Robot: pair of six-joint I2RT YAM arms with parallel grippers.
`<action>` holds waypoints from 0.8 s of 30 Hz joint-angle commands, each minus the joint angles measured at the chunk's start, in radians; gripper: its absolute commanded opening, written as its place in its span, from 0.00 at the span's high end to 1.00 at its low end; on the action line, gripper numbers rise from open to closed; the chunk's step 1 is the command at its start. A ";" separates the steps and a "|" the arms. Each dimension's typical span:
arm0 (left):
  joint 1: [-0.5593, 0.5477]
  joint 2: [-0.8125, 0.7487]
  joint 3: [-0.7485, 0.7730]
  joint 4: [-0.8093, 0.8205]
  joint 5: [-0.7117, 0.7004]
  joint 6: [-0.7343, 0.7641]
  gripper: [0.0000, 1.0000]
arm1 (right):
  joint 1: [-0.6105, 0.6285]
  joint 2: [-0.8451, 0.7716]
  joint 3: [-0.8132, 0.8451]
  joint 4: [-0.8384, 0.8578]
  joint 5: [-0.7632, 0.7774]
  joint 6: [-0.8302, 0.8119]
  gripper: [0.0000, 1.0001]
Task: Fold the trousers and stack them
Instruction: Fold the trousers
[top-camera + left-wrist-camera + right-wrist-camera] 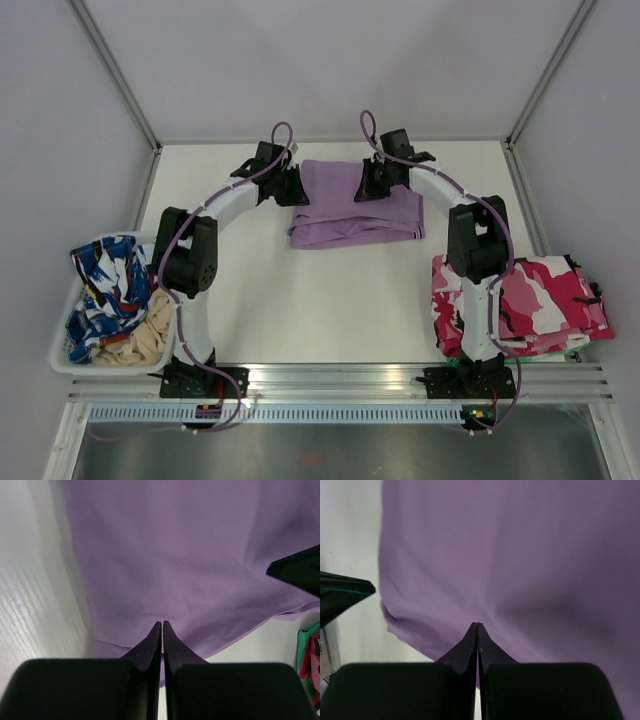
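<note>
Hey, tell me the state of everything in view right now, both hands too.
Lilac-purple cloth trousers: folded, lying flat.
Left hand: shut, empty, above the trousers.
Right hand: shut, empty, above the trousers.
Pink-white camouflage garment: folded.
White plastic basket: holds crumpled clothing.

Top external: you look down from high overhead, far off.
Left wrist: you sit close, facing past its jaws onto the trousers (190, 570).
Right wrist: equally close, cloth just beyond the jaws.
Shared: the trousers, all three.
</note>
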 commanded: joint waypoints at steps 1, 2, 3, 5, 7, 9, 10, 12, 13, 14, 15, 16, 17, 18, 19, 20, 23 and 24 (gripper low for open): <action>-0.002 0.019 -0.024 0.034 0.044 -0.051 0.95 | 0.009 -0.004 -0.059 0.034 0.017 -0.016 1.00; -0.002 0.014 -0.036 0.034 0.047 -0.045 0.96 | 0.009 -0.016 -0.090 0.034 0.017 -0.019 1.00; -0.002 0.007 -0.048 0.028 0.051 -0.038 0.96 | 0.009 -0.021 -0.101 0.031 0.017 -0.030 1.00; -0.002 -0.007 -0.085 0.025 0.055 -0.013 0.97 | 0.009 -0.034 -0.131 0.011 0.019 -0.054 1.00; -0.002 -0.026 -0.125 0.025 0.052 0.007 0.97 | 0.009 -0.041 -0.142 -0.016 0.017 -0.069 1.00; -0.003 -0.033 -0.143 0.013 0.056 0.016 0.97 | 0.009 -0.047 -0.153 -0.041 0.016 -0.094 1.00; -0.003 -0.038 -0.159 0.011 0.062 0.025 0.97 | 0.009 -0.051 -0.154 -0.064 0.019 -0.103 1.00; -0.006 -0.046 -0.176 0.016 0.097 0.036 0.97 | 0.009 -0.074 -0.164 -0.078 0.030 -0.125 1.00; -0.009 -0.053 -0.186 0.017 0.110 0.054 0.97 | 0.009 -0.086 -0.167 -0.081 0.028 -0.131 1.00; -0.014 -0.056 -0.191 0.019 0.131 0.067 0.97 | 0.009 -0.109 -0.177 -0.078 0.022 -0.142 1.00; -0.025 -0.059 -0.193 0.016 0.134 0.082 0.97 | 0.009 -0.122 -0.183 -0.067 -0.001 -0.148 1.00; -0.032 -0.061 -0.191 0.005 0.134 0.109 0.97 | 0.009 -0.132 -0.194 -0.062 -0.018 -0.157 1.00; -0.038 -0.058 -0.188 -0.004 0.127 0.122 0.97 | 0.009 -0.152 -0.222 -0.055 -0.038 -0.168 1.00; -0.046 -0.053 -0.180 -0.023 0.122 0.137 0.97 | 0.009 -0.162 -0.252 -0.046 -0.071 -0.194 1.00; -0.049 -0.049 -0.177 -0.023 0.118 0.139 0.97 | 0.009 -0.163 -0.253 -0.049 -0.079 -0.209 1.00; -0.049 -0.043 -0.177 -0.042 0.113 0.142 0.98 | 0.009 -0.163 -0.277 -0.055 -0.079 -0.226 1.00; -0.051 -0.059 -0.200 -0.052 0.089 0.149 0.98 | 0.009 -0.160 -0.332 -0.066 -0.061 -0.274 1.00; -0.051 -0.065 -0.215 -0.053 0.081 0.159 0.98 | 0.009 -0.162 -0.351 -0.050 -0.053 -0.275 1.00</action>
